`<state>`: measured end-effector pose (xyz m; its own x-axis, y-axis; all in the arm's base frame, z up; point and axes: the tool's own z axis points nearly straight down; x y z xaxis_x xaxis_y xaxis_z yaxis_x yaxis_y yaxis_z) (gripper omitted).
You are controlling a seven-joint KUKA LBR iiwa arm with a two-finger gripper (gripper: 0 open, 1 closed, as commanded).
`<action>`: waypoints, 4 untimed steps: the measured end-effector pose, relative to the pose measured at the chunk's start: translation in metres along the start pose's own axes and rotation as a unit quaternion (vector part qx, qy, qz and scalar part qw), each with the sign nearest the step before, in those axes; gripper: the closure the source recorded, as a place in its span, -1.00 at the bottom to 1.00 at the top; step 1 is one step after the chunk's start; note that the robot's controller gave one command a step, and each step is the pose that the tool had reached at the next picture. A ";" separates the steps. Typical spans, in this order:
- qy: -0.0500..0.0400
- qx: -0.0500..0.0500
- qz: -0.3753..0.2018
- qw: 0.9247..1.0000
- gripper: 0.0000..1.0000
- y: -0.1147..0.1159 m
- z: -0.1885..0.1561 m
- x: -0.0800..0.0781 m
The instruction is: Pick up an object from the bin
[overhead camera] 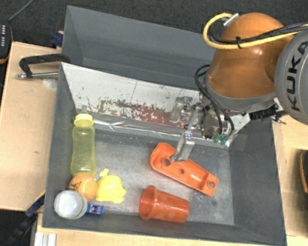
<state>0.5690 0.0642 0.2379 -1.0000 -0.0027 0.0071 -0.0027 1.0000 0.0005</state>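
My gripper [183, 152] hangs low in the middle of the bin, its tip right at the upper left end of a flat orange plastic piece [188, 172] with holes in it. That piece lies slanted on the bin floor. Whether the tip touches the piece I cannot tell. Just in front of it an orange cup [164, 205] lies on its side, apart from the gripper.
Along the left wall lies a yellowish clear bottle [83, 150] with a yellow cap. Below it sit an orange ball [82, 183], a yellow toy [110, 189] and a white round thing [70, 204] with a blue part. The arm's orange cover looms over the bin's back right.
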 end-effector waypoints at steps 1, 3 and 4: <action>-0.005 0.000 0.001 1.000 -1.00 0.000 -0.005 -0.001; -0.004 -0.001 -0.012 1.000 -1.00 -0.069 0.074 -0.005; -0.005 0.000 0.031 1.000 -1.00 -0.087 0.078 -0.003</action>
<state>0.5715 -0.0227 0.1602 -0.9982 0.0593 -0.0024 0.0593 0.9982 0.0011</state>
